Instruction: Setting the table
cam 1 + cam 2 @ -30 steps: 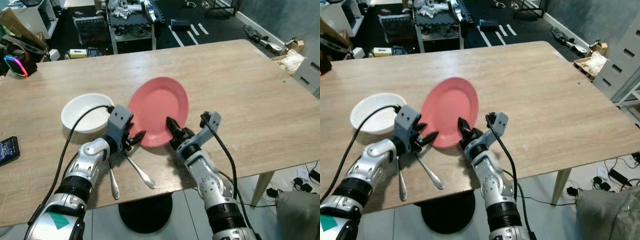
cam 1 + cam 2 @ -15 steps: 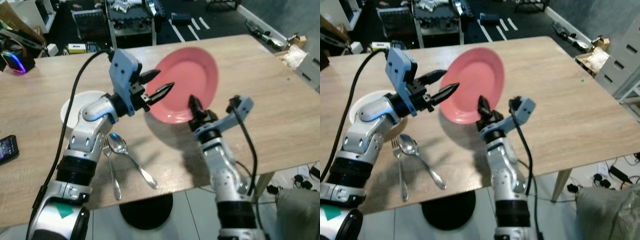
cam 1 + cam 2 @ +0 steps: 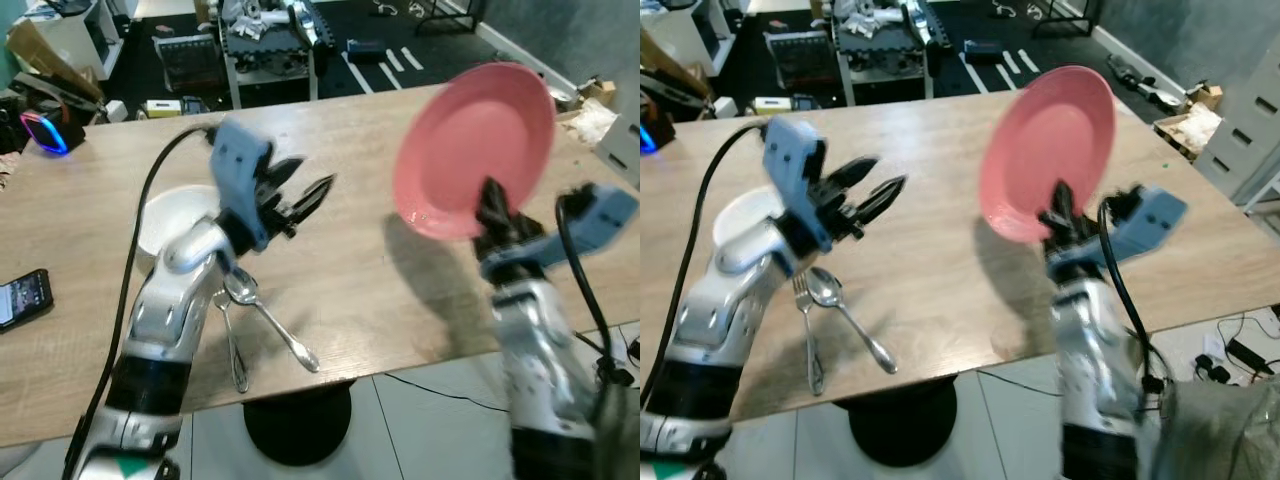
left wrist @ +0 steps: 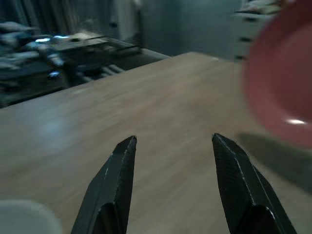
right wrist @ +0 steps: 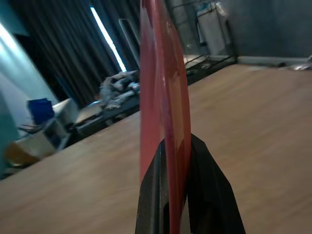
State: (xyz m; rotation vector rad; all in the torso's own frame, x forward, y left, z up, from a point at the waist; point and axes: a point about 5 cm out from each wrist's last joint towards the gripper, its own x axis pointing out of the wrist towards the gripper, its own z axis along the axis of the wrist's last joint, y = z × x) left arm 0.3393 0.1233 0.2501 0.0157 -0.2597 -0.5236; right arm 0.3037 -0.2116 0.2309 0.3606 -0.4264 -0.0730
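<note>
A pink plate (image 3: 475,140) hangs tilted, nearly upright, above the right side of the wooden table (image 3: 380,290). My right gripper (image 3: 490,198) is shut on its lower rim; in the right wrist view the plate (image 5: 163,83) stands edge-on between the fingers (image 5: 152,195). My left gripper (image 3: 312,185) hovers open and empty over the table's middle, well left of the plate. In the left wrist view its fingers (image 4: 119,170) are spread, with the plate (image 4: 282,92) off to one side. A white bowl (image 3: 165,215) sits on the left. A spoon (image 3: 268,318) and a fork (image 3: 230,340) lie near the front edge.
A black phone (image 3: 22,298) lies at the table's left edge. Beyond the far edge stand a cluttered rack (image 3: 265,40) and boxes on a dark floor. The table's front edge is close below the cutlery.
My right gripper has lifted the plate higher and carried it to the right, away from the left gripper. The left gripper stays open over the table's middle.
</note>
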